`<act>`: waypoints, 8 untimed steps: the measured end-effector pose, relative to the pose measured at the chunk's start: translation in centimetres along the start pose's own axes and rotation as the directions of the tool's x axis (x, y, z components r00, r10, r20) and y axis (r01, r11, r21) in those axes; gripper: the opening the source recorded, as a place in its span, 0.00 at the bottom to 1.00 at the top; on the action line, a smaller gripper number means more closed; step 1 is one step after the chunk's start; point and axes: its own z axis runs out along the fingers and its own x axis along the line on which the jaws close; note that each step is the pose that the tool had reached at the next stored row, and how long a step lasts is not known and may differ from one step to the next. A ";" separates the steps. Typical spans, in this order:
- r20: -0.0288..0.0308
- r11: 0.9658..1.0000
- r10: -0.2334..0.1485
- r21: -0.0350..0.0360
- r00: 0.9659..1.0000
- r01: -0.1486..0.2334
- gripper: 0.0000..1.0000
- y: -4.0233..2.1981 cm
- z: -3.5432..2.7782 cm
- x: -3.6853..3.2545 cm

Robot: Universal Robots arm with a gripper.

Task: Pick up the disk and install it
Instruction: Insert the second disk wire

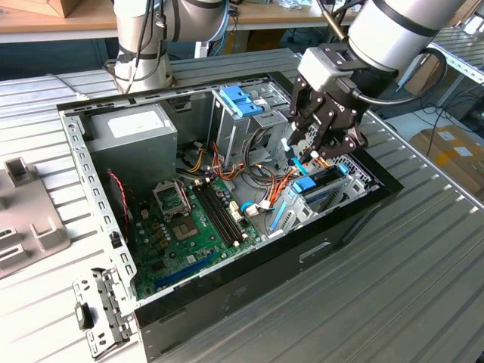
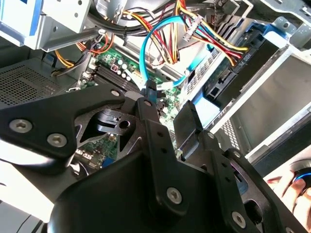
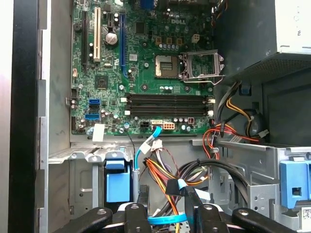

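— Black claw (image 1: 302,155), how do its fingers stand?

— Apart. In the second wrist view there is a clear gap between the two black fingers (image 2: 187,116), and they clamp nothing. A light-blue cable (image 2: 145,48) loops down to a dark plug just at the tip of one finger; in the first wrist view that cable crosses the gap between them.

— And the disk?

— The disk (image 1: 327,189) sits just below the claw in the exterior view, tilted in the metal drive cage (image 1: 344,198) at the corner of the computer case (image 1: 265,261) on the exterior view's right. Blue rails frame it. In the second wrist view its dark connector end faces the claw, near but apart from it.

— What lies around that?

— A bundle of red, yellow and orange wires (image 2: 214,34) hangs between the claw and the cage. Beyond them the green motherboard (image 1: 181,227) lies flat on the case floor, and a grey metal box (image 1: 128,132) with a white label fills the far corner on the exterior view's left. The case rests open on a ribbed metal table (image 1: 393,295).
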 end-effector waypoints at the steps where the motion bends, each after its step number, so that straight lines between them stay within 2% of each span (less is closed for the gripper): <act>1: 0.000 1.000 0.000 0.000 1.000 0.000 0.42 0.01 0.01 -0.06; 3: 0.000 1.000 0.000 0.000 1.000 0.000 0.42 -0.14 0.00 -0.08; 5: 0.000 1.000 0.000 0.000 1.000 0.000 0.42 -0.54 -0.02 -0.10; 6: 0.000 1.000 0.000 -0.001 1.000 0.000 0.42 -0.84 -0.04 -0.10; 7: 0.000 1.000 0.000 -0.004 1.000 0.000 0.42 -1.53 -0.08 -0.11; 8: 0.000 1.000 0.001 -0.005 1.000 -0.001 0.42 -1.81 -0.10 -0.12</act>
